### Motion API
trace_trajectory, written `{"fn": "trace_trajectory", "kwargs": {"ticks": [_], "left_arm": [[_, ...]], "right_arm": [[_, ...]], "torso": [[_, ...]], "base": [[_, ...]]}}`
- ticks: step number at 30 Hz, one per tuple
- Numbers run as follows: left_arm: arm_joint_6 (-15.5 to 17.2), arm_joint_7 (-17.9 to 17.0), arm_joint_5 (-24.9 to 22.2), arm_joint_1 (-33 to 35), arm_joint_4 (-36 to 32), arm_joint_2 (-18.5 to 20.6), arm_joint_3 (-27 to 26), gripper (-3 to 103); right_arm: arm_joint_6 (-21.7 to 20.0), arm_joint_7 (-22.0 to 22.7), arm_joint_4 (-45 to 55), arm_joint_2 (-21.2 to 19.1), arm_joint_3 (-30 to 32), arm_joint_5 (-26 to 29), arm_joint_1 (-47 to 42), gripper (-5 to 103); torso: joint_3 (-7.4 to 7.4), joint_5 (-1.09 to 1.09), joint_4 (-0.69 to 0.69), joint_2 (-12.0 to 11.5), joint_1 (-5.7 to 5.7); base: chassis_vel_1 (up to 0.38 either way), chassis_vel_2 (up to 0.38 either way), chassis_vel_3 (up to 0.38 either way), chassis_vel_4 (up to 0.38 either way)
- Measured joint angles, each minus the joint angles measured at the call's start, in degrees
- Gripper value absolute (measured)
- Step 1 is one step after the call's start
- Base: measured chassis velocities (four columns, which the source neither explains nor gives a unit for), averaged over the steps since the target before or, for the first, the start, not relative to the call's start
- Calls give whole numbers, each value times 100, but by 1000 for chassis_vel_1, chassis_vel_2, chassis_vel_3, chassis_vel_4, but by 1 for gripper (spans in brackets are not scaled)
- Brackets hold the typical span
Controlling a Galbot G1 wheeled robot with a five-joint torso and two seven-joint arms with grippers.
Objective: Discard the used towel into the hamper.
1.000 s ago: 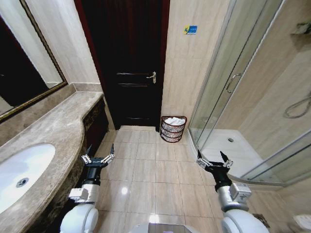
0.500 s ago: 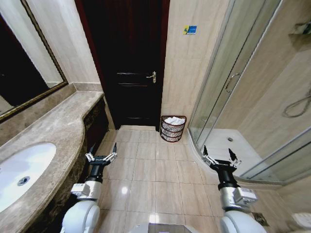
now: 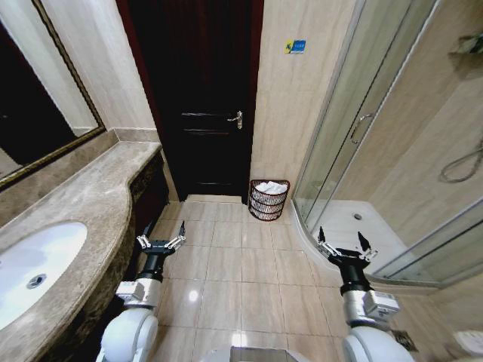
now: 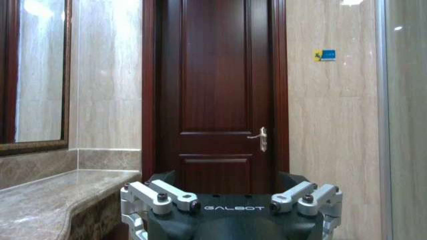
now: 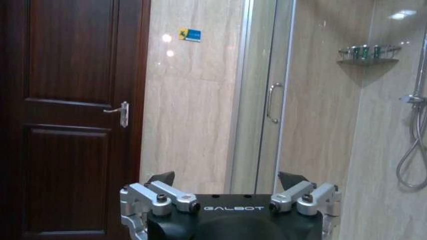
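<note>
The hamper [image 3: 269, 200] is seen in the head view standing on the tiled floor [image 3: 226, 264] against the beige wall, between the dark wooden door [image 3: 200, 98] and the glass shower enclosure [image 3: 355, 143]. A white towel [image 3: 271, 187] is seen lying inside it, bunched at the top of the wire basket.

Both arms are held low in front of the robot, well apart from the hamper, and nothing is gripped by either. The left gripper [image 3: 161, 239] is held above the floor just beside the edge of the marble counter [image 3: 90, 204], with its fingers spread wide. The right gripper [image 3: 346, 247] is held near the curved base of the shower enclosure, its fingers likewise spread apart.

A white sink [image 3: 34, 268] is set into the counter, and a framed mirror [image 3: 38, 98] is mounted on the wall above it. A small blue and yellow sticker [image 3: 296, 46] is fixed to the wall beside the door, high above the hamper. In the right wrist view, a shower hose [image 5: 410, 150] and a corner shelf [image 5: 367, 54] are made out behind the glass.
</note>
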Motion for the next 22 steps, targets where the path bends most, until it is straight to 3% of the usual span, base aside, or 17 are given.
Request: {"fn": "trace_trajectory", "kwargs": {"ticks": [22], "left_arm": [[-6,-3,2,4,3,-1,-3,100]], "right_arm": [[-9,6,0,-5,-4,5,0,100]], "torso": [[0,0,0,0,0]], "base": [[0,0,0,0]]}}
